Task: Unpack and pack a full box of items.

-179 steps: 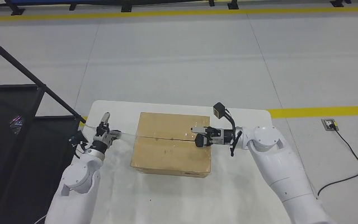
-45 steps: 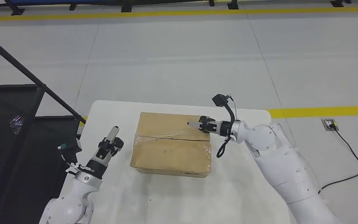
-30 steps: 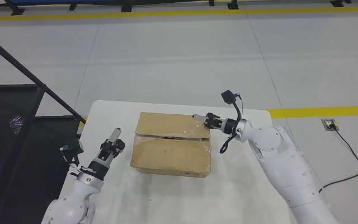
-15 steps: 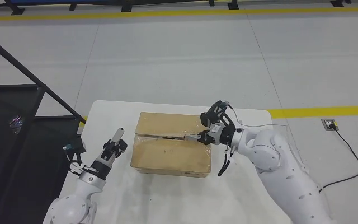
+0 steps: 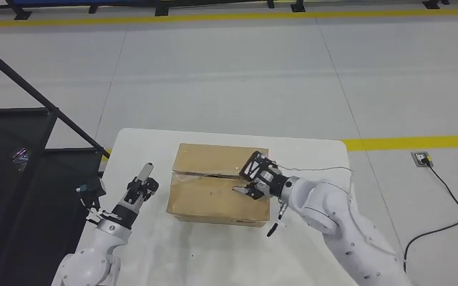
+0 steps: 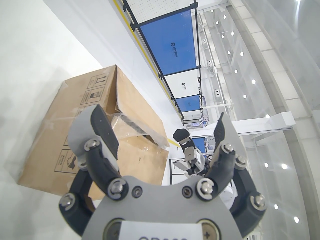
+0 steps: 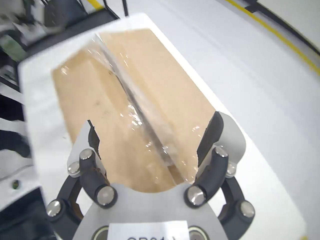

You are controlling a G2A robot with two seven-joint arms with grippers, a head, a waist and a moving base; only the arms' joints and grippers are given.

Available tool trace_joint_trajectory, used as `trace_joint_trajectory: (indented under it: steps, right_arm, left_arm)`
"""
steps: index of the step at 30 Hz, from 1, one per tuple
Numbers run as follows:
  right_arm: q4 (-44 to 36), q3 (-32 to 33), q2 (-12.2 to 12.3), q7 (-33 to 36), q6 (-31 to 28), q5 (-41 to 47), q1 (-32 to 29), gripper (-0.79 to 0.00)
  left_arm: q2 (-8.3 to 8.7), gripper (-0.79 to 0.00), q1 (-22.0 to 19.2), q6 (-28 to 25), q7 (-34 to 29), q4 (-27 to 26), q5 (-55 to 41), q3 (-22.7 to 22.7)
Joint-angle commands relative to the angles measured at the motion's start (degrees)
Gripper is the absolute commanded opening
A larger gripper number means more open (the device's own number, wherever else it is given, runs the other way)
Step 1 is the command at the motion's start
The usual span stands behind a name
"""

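Left gripper (image 5: 145, 171) is nearest, raised over the white table (image 5: 308, 243) off the left end of the cardboard box (image 5: 215, 196). It is near the box but apart from it, fingers spread wide with nothing between them. Right gripper (image 5: 245, 179) is over the right end of the box top, fingers also spread wide and empty, one finger on either side of the centre seam in its wrist view. Whether it touches the cardboard cannot be told. The box lies flat near the middle of the table, long side across, both top flaps down and meeting along the seam. Clear tape (image 7: 132, 101) runs along that seam, glossy and wrinkled. At the left end it is crumpled and lifted, with a dark gap (image 6: 135, 127) showing between the flaps. Printed handling symbols (image 6: 93, 93) are on the left end face. Beyond the table are grey floor, a yellow line (image 5: 401, 143) and a black rack (image 5: 28, 143) at left.
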Motion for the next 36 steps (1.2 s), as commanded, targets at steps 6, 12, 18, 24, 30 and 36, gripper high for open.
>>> trace_joint_trajectory:
  steps: [6,12,18,24,30,36]
  right_arm:
    - [-2.6,-2.8,-0.6,3.4,8.5,-18.1,-1.8,0.000]
    - [-2.1,-4.0,-1.3,6.2,9.1,-20.4,-1.3,0.000]
    - [-2.2,-4.7,-2.0,4.9,11.0,-22.4,-1.2,0.000]
    - [-2.3,-4.0,-2.5,2.4,13.4,-23.5,-2.0,0.000]
    - [-2.2,-3.4,-3.2,0.6,16.3,-24.1,-2.5,0.000]
    - [-0.3,-4.0,-4.1,2.0,15.9,-23.3,-0.9,0.000]
  left_arm:
    - [0.01,0.000,-0.5,0.3,-0.1,0.2,0.1,0.6]
    - [0.04,0.000,-0.7,0.3,0.0,0.5,0.0,0.6]
    - [0.07,0.000,-0.7,0.3,0.1,0.5,0.0,0.6]
    - [0.10,0.000,-0.8,0.4,0.2,0.6,0.0,0.7]
    - [0.13,0.000,-0.9,0.4,0.3,0.7,-0.1,0.7]
    - [0.16,0.000,-0.8,0.3,0.2,0.7,-0.2,0.6]
